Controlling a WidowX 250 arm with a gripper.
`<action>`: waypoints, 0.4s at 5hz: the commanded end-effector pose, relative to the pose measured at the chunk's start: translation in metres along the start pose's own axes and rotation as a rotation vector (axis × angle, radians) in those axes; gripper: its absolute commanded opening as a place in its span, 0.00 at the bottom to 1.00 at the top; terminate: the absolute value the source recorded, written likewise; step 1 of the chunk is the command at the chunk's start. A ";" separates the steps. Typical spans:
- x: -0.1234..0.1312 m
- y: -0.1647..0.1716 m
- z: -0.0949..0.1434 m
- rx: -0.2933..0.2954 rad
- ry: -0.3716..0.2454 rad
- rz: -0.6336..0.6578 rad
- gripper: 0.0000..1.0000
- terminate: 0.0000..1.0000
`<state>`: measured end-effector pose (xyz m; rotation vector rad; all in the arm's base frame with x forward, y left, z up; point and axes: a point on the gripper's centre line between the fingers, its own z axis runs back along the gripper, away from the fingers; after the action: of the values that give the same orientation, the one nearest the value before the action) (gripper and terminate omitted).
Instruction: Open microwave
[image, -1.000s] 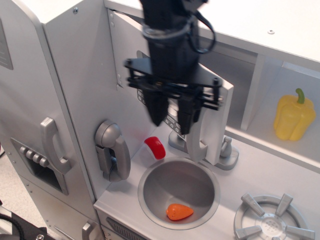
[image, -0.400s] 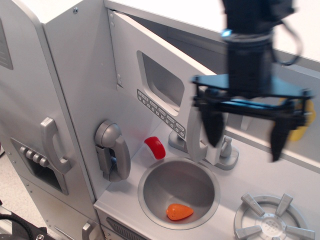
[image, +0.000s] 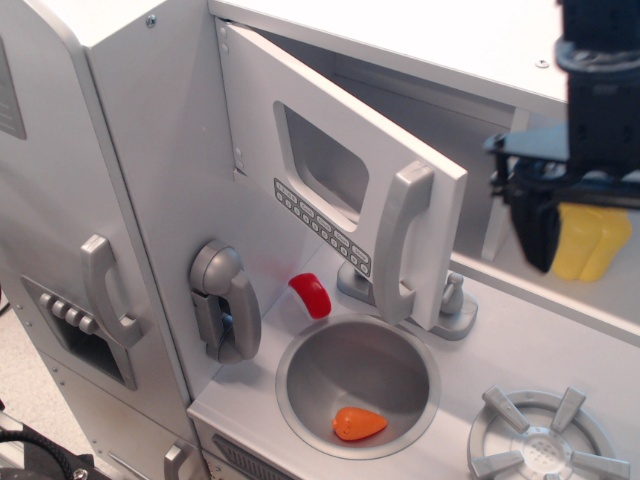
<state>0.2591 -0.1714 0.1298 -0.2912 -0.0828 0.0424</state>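
Note:
The microwave is the silver-grey compartment at the top middle. Its door (image: 340, 130) stands swung out to the left on its hinges, and the inside behind it is open. The door has a rounded window (image: 320, 160), a row of small buttons (image: 318, 222) and a long vertical handle (image: 398, 245). My black gripper (image: 602, 255) hangs at the right edge, well clear of the handle, and is partly cut off by the frame. Only its left finger (image: 540, 232) shows, set far out from the body, and it holds nothing.
A yellow bell pepper (image: 592, 240) sits on the shelf behind the gripper. Below the door are a faucet (image: 455, 305), a red knob (image: 311, 295) and a round sink (image: 375, 365) holding an orange toy (image: 358, 424). A toy phone (image: 225, 300), the fridge handle (image: 105, 290) and a burner (image: 545, 440) also show.
My gripper left the door handle and moved right and away, opening its fingers wide. The microwave door stays swung open.

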 end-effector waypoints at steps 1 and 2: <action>0.059 0.032 0.021 0.064 -0.196 0.060 1.00 0.00; 0.061 0.061 0.012 0.106 -0.153 0.091 1.00 0.00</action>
<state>0.3155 -0.1082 0.1051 -0.1735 -0.1847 0.1594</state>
